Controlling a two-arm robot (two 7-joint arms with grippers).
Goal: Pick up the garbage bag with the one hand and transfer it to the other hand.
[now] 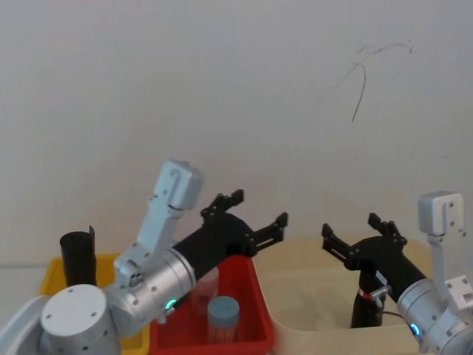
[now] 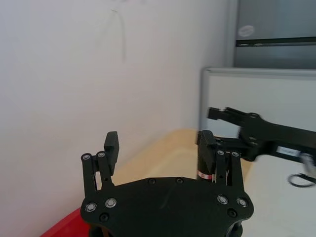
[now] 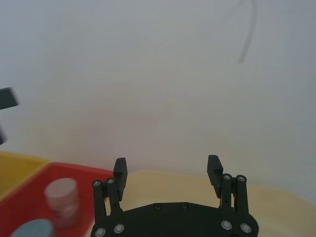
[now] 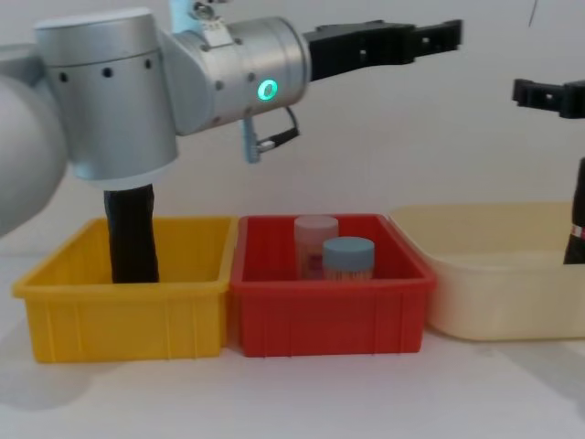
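White table (image 4: 274, 402) carries red bin (image 4: 329, 311) with cream bin (image 4: 475, 293) beside it. Garbage bag (image 4: 578, 197) upright in cream bin, at robot's right. Roll likely light, firm, slick plastic; grip mid-body, near label band (image 4: 575, 230). Right tool (image 1: 351, 226) hovers above bag, jaws apart, empty. Left tool (image 1: 259, 208) high over red bin, jaws apart, empty.

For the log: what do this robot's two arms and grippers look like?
Both arms are bulky silver cylinders; the left arm carries a glowing green ring light and a thin dark cable loop; the right arm has a similar light. The left gripper and right gripper are black, two-fingered, with silver rivets on their linkages.
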